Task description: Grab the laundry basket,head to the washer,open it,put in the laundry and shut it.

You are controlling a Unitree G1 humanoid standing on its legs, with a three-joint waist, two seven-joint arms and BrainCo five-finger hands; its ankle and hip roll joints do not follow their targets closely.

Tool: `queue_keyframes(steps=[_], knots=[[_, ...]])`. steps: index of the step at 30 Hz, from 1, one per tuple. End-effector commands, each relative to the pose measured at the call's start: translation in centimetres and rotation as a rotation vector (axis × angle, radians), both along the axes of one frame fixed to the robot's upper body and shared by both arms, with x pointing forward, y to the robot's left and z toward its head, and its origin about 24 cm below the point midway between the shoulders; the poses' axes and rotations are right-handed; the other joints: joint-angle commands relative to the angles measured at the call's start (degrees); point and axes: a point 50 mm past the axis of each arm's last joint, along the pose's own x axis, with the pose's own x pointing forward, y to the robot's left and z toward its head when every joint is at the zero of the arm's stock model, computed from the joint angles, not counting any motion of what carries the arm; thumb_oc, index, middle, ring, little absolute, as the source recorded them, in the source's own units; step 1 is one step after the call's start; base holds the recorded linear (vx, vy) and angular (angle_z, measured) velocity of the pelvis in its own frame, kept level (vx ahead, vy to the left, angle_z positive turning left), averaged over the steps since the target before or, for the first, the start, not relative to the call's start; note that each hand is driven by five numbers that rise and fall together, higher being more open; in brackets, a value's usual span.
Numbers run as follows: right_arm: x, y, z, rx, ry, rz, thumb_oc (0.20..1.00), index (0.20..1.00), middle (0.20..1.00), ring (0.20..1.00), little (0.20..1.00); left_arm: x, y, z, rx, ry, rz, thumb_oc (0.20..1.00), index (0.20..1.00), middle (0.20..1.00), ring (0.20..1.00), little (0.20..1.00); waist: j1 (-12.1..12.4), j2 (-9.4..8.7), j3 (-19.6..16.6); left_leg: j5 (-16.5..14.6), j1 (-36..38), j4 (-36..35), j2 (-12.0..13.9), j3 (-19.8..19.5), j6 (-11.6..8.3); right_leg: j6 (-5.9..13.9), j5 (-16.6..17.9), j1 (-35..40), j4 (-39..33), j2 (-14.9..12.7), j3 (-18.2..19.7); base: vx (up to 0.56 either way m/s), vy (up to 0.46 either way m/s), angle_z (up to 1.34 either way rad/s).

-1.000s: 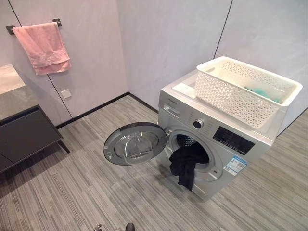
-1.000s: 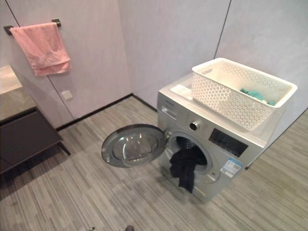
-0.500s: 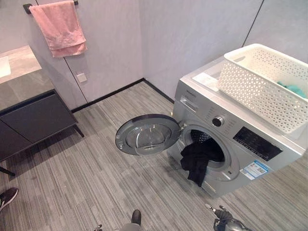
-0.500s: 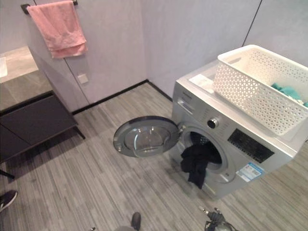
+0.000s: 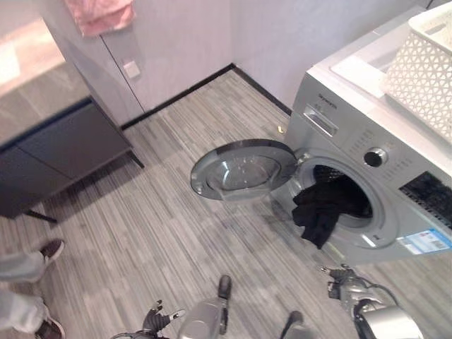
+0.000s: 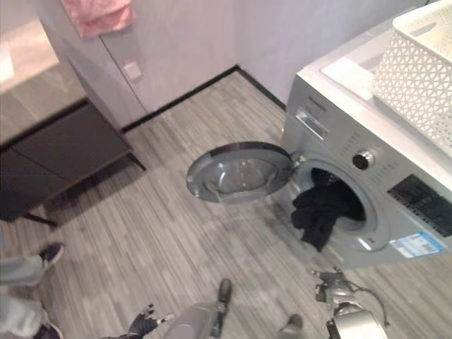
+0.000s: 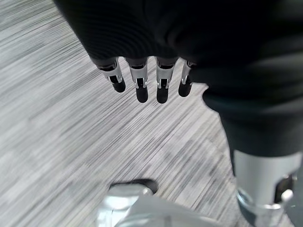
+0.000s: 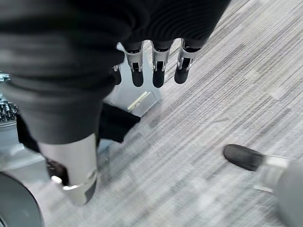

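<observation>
The silver washer point(image 5: 395, 176) stands at the right with its round door point(image 5: 244, 169) swung open to the left. A dark garment point(image 5: 321, 212) hangs out of the drum opening over the lower rim. On the washer's top sits the white lattice laundry basket point(image 5: 424, 70), cut off by the picture's edge. My left hand point(image 5: 157, 319) hangs low at the bottom left over the floor, fingers point(image 7: 142, 80) straight and holding nothing. At the bottom right my right hand point(image 5: 344, 282) hangs in front of the washer, open and holding nothing, with the dark garment point(image 8: 116, 120) showing past its fingers point(image 8: 156, 71).
A dark low cabinet point(image 5: 56, 155) with a stone top stands against the left wall. A pink towel point(image 5: 99, 14) hangs above it, and a wall socket point(image 5: 131, 68) sits beside it. A person's legs and shoes point(image 5: 28, 268) stand at the lower left on the striped grey floor point(image 5: 155, 240).
The camera has tipped down and come closer to the washer, so the whole scene has shifted. Both hands and a person's legs have come into view at the bottom.
</observation>
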Motion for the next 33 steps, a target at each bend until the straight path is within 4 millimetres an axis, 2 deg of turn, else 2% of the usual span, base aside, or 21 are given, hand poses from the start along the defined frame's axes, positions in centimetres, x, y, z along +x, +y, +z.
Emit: queue_keyframes(steps=[1,4,5,6,7,8,9,10,16,17,18,19,21,24,25,27,28,29,30,31,33], knots=[[0.8,-1.4,1.0,-0.133,0.063,0.084,1.0,1.0,1.0,1.0,1.0,1.3,1.0,1.0,0.011,-0.065,-0.039,1.0,1.0,1.0,1.0,1.0,0.3,1.98,2.4,-4.4,-2.5,4.0,-0.7,-3.4,-0.42,-2.94,-3.1,2.6,-1.5,5.4,-2.9,0.27,0.053,0.1],[-0.2,-2.0,0.8,-0.175,0.154,0.108,1.0,1.0,1.0,1.0,1.0,2.0,0.8,1.4,0.0,-0.096,-0.048,1.0,1.0,1.0,1.0,1.0,-0.3,3.17,2.6,-5.2,-1.4,3.8,-0.7,-5.1,-1.1,-2.55,-3.9,1.4,-8.8,5.4,-1.8,0.15,-0.059,0.24],[-1.4,-2.5,0.5,-0.182,0.223,0.113,1.0,1.0,1.0,1.0,1.0,2.9,0.3,1.9,-0.017,-0.132,-0.067,1.0,1.0,1.0,1.0,1.0,-1.2,3.15,3.2,-6.9,-0.7,5.3,-2.0,-7.0,-1.56,-1.11,-1.0,0.8,-19.0,5.7,3.5,0.25,-0.151,0.54],[-2.3,-2.7,0.2,-0.186,0.267,0.114,1.0,1.0,1.0,1.0,1.0,3.4,0.1,2.2,-0.027,-0.153,-0.077,1.0,1.0,1.0,1.0,1.0,-1.4,3.18,3.7,-7.9,-0.6,6.4,-2.6,-7.9,-1.8,-0.29,1.3,0.5,-23.4,5.0,5.5,0.19,-0.121,0.55],[-2.3,-2.7,0.2,-0.186,0.267,0.114,1.0,1.0,1.0,1.0,1.0,3.4,0.1,2.2,-0.027,-0.153,-0.077,1.0,1.0,1.0,1.0,1.0,-1.4,3.14,3.6,-7.8,-0.8,6.4,-2.7,-7.9,-1.78,-0.27,1.5,0.4,-23.6,4.9,5.5,0.15,-0.158,0.54],[-3.8,-3.4,-0.1,-0.181,0.331,0.088,1.0,1.0,1.0,1.0,1.0,4.0,-0.2,2.5,-0.046,-0.182,-0.082,1.0,1.0,1.0,1.0,1.0,-1.6,3.4,3.9,-9.2,-1.2,8.2,-3.4,-9.6,-2.13,0.73,5.1,-1.4,-28.7,2.6,7.0,0.1,-0.107,0.68],[-3.8,-3.4,-0.1,-0.181,0.331,0.088,1.0,1.0,1.0,1.0,1.0,4.0,-0.2,2.5,-0.046,-0.181,-0.082,1.0,1.0,1.0,1.0,1.0,-1.6,3.53,3.9,-9.3,-1.2,8.3,-3.3,-9.7,-2.13,0.72,5.1,-1.2,-28.8,2.7,6.9,0.21,-0.243,0.98],[-5.4,-4.0,-0.3,-0.172,0.382,0.058,1.0,1.0,1.0,1.0,1.0,4.3,-0.6,2.8,-0.073,-0.197,-0.091,1.0,1.0,1.0,1.0,1.0,-1.9,3.66,4.6,-10.4,-1.1,9.8,-4.0,-11.8,-2.75,1.31,7.4,-1.6,-32.0,1.5,6.9,0.16,-0.212,0.84],[-8.8,-5.1,-0.8,-0.148,0.446,-0.039,1.0,1.0,1.0,1.0,1.0,4.4,-0.9,2.9,-0.081,-0.187,-0.143,1.0,1.0,1.0,1.0,1.0,-2.3,3.11,5.4,-11.3,-1.7,11.5,-4.9,-16.1,-4.1,2.42,9.7,-0.7,-31.4,-0.3,5.0,0.08,-0.228,0.69],[-10.5,-5.3,-1.0,-0.129,0.482,-0.099,1.0,1.0,1.0,1.0,1.0,3.7,-0.7,2.7,-0.059,-0.16,-0.164,1.0,1.0,1.0,1.0,1.0,-2.7,4.73,5.3,-9.8,-2.6,9.5,-3.0,-18.0,-5.67,2.4,9.4,-2.0,-29.2,0.8,2.4,0.01,-0.289,0.98],[-10.5,-5.4,-1.0,-0.129,0.482,-0.1,1.0,1.0,1.0,1.0,1.0,3.7,-0.7,2.7,-0.059,-0.16,-0.164,1.0,1.0,1.0,1.0,1.0,-2.7,4.81,5.2,-9.7,-2.6,9.3,-2.9,-18.2,-5.74,2.34,9.3,-2.1,-29.1,0.9,2.2,-0.03,-0.424,0.79],[-10.6,-6.0,-0.6,-0.131,0.48,-0.142,1.0,1.0,1.0,1.0,1.0,3.2,-0.7,2.6,-0.071,-0.155,-0.144,1.0,1.0,1.0,1.0,1.0,-3.0,5.93,5.7,-8.1,-3.3,7.2,-1.5,-18.8,-6.55,2.06,8.7,-2.7,-28.8,1.6,0.7,-0.06,-0.199,0.37],[-10.5,-6.4,-0.3,-0.136,0.467,-0.173,1.0,1.0,1.0,1.0,1.0,3.3,-0.8,2.7,-0.08,-0.164,-0.141,1.0,1.0,1.0,1.0,1.0,-3.2,6.62,6.2,-7.1,-3.6,5.7,-0.7,-19.1,-6.95,1.84,8.2,-3.1,-28.9,2.1,0.2,-0.08,-0.185,0.09],[-9.6,-8.5,1.3,-0.144,0.378,-0.314,1.0,1.0,1.0,1.0,1.0,3.6,-1.0,3.2,-0.109,-0.201,-0.121,1.0,1.0,1.0,1.0,1.0,-3.6,9.66,8.6,-3.7,-5.6,1.6,1.6,-19.1,-8.01,1.12,6.8,-5.9,-28.4,3.7,0.0,-0.09,-0.154,-0.05],[-9.6,-8.5,1.3,-0.145,0.377,-0.314,1.0,1.0,1.0,1.0,1.0,3.7,-1.1,3.2,-0.11,-0.201,-0.121,1.0,1.0,1.0,1.0,1.0,-3.5,9.7,8.5,-3.6,-5.6,1.4,1.7,-19.0,-8.05,1.07,6.7,-6.1,-28.3,3.7,0.1,-0.05,-0.066,-0.08],[-8.0,-9.3,2.3,-0.161,0.318,-0.344,1.0,1.0,1.0,1.0,1.0,4.0,-1.4,3.4,-0.136,-0.228,-0.097,1.0,1.0,1.0,1.0,1.0,-3.5,11.19,9.4,-2.1,-6.7,-0.6,2.6,-18.3,-8.43,0.77,6.0,-8.5,-27.4,4.3,0.7,-0.07,-0.048,-0.02],[-5.8,-9.9,3.5,-0.19,0.253,-0.342,1.0,1.0,1.0,1.0,1.0,4.5,-1.7,3.8,-0.15,-0.26,-0.085,1.0,1.0,1.0,1.0,1.0,-3.6,12.89,10.5,-0.7,-7.6,-2.1,3.4,-17.6,-8.93,0.42,5.4,-11.0,-26.1,4.7,1.4,-0.07,-0.035,-0.04],[-5.7,-9.9,3.5,-0.191,0.252,-0.341,1.0,1.0,1.0,1.0,1.0,4.6,-1.7,3.9,-0.151,-0.261,-0.084,1.0,1.0,1.0,1.0,1.0,-3.6,12.86,10.4,-0.6,-7.8,-2.2,3.3,-17.6,-8.95,0.4,5.3,-11.3,-26.0,4.7,1.4,-0.07,-0.019,-0.15],[-4.8,-10.2,4.1,-0.204,0.219,-0.347,1.0,1.0,1.0,1.0,1.0,4.8,-1.9,4.0,-0.155,-0.272,-0.082,1.0,1.0,1.0,1.0,1.0,-3.6,13.56,10.9,-0.1,-8.2,-2.9,3.6,-17.1,-9.08,0.22,5.0,-12.5,-25.3,4.8,1.8,-0.04,-0.028,-0.32],[-2.4,-10.6,5.6,-0.228,0.13,-0.366,1.0,1.0,1.0,1.0,1.0,5.3,-2.1,4.2,-0.166,-0.297,-0.065,1.0,1.0,1.0,1.0,1.0,-3.6,14.99,11.8,0.8,-9.0,-4.1,4.3,-16.2,-9.43,0.04,4.1,-14.6,-24.0,5.1,2.3,-0.05,-0.023,-0.16],[-1.2,-10.6,6.3,-0.237,0.086,-0.368,1.0,1.0,1.0,1.0,1.0,5.6,-2.4,4.4,-0.173,-0.314,-0.058,1.0,1.0,1.0,1.0,1.0,-3.6,15.68,12.3,1.2,-9.5,-4.5,4.4,-15.8,-9.51,-0.05,3.8,-15.9,-23.2,5.2,2.7,-0.05,-0.039,0.19]])
